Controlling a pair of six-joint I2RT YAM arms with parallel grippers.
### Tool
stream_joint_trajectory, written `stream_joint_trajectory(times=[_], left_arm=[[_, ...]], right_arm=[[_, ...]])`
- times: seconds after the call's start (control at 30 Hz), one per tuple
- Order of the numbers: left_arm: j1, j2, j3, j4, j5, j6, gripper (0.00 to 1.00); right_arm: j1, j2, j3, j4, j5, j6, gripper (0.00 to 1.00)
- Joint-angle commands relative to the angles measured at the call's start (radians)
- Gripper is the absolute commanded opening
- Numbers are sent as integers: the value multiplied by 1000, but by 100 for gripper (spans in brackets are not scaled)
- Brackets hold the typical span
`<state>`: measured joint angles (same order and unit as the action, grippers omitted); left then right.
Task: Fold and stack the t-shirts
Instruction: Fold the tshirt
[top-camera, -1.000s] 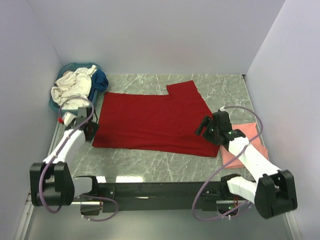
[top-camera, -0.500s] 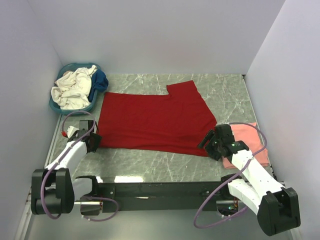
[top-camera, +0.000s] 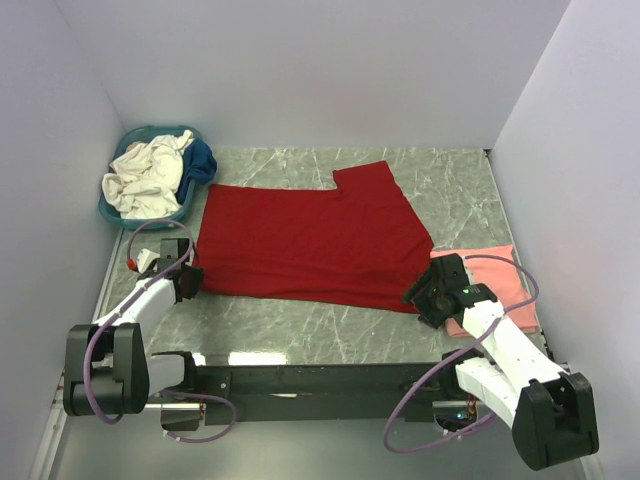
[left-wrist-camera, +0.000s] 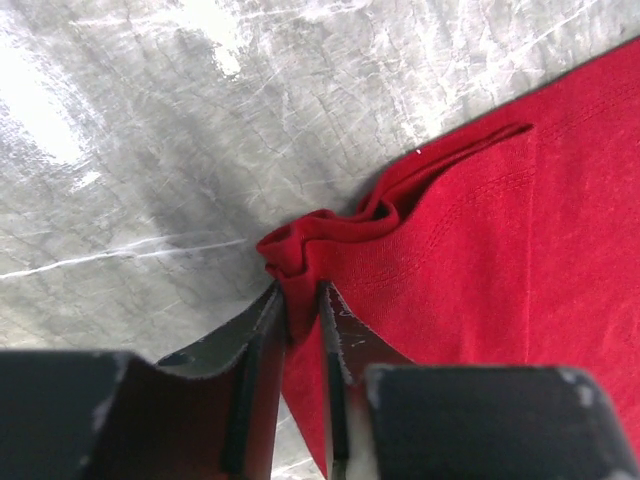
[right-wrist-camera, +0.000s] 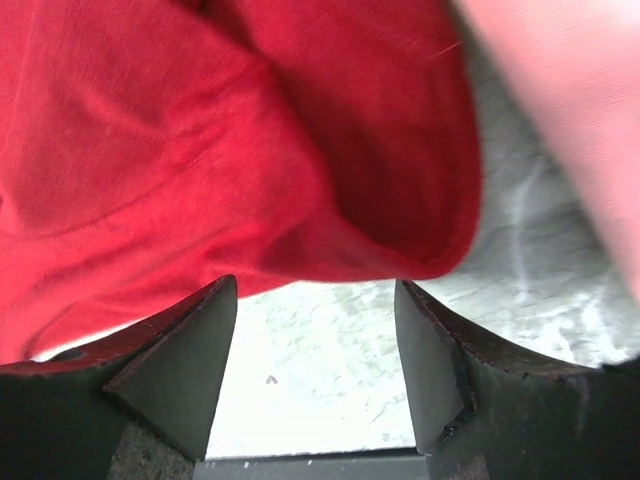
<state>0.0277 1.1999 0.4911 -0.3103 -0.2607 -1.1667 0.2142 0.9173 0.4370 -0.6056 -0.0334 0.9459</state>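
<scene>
**near hem of the red shirt: one corner gripped, one not yet**

step in hand, as judged: taking both near corners of the deep red t-shirt (top-camera: 310, 240) for a fold away from the arm bases.

left gripper (left-wrist-camera: 300, 300): jaws drawn in narrow and pinching the shirt's near-left corner. a bunched ridge of red cloth sits just beyond the fingertips. the body of the shirt runs off to this gripper's right, and bare marble table (top-camera: 300, 330) lies to its left.

right gripper (right-wrist-camera: 315, 300): jaws spread wide, nothing between them. the shirt's near-right corner hangs as a rolled lip just ahead of the fingertips and above the gap, with table showing through between the fingers. the salmon pink t-shirt (right-wrist-camera: 570, 120) lies beyond the red lip to this gripper's right, close to it.

to do the step well:
- the right gripper should advance until the red lip is fully inside the jaws before it closes, and take red cloth only, keeping clear of the pink.
- both corners should then rise together and level, so that the hem travels straight and the cloth does not skew.
- the left pinch looks shallow and bunched; a slow lift would guard against slip.

the cream-white t-shirt (top-camera: 145, 175) and dark blue t-shirt (top-camera: 203, 160) lie in the teal basket (top-camera: 150, 131), well beyond the left gripper.
</scene>
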Motion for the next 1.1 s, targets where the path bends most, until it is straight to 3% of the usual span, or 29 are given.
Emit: stream_joint_trajectory(times=[0.0,0.1,0.17,0.2,0.27,0.3,0.4,0.53,0.7,1.07], left_arm=[[3,0,14,4,-26,9,24],[3,-6,12,-4,-35,7,20],[2,-13,14,-9,-44,7,18],[1,-11,15,-12,-48,7,17],[3,-14,18,-16,-52,7,14],[3,-13,23,-24,-52,9,13],[3,-20,32,-50,-63,9,9],[5,-49,47,-94,-104,9,5],[15,-80,72,-147,-133,9,1],[57,-137,83,-213,-121,15,4]], right_arm=[[-13,-15,19,-19,102,11,69],[-24,11,25,-2,131,2,64],[-32,35,28,18,145,-9,55],[-35,54,35,24,147,-15,46],[-36,69,45,52,155,-32,37],[-38,86,49,56,159,-38,26],[-55,106,80,46,141,-84,6],[-81,55,106,-11,130,-130,3],[-197,-11,124,-59,49,-206,3],[-243,-51,115,-111,-95,-240,2]])
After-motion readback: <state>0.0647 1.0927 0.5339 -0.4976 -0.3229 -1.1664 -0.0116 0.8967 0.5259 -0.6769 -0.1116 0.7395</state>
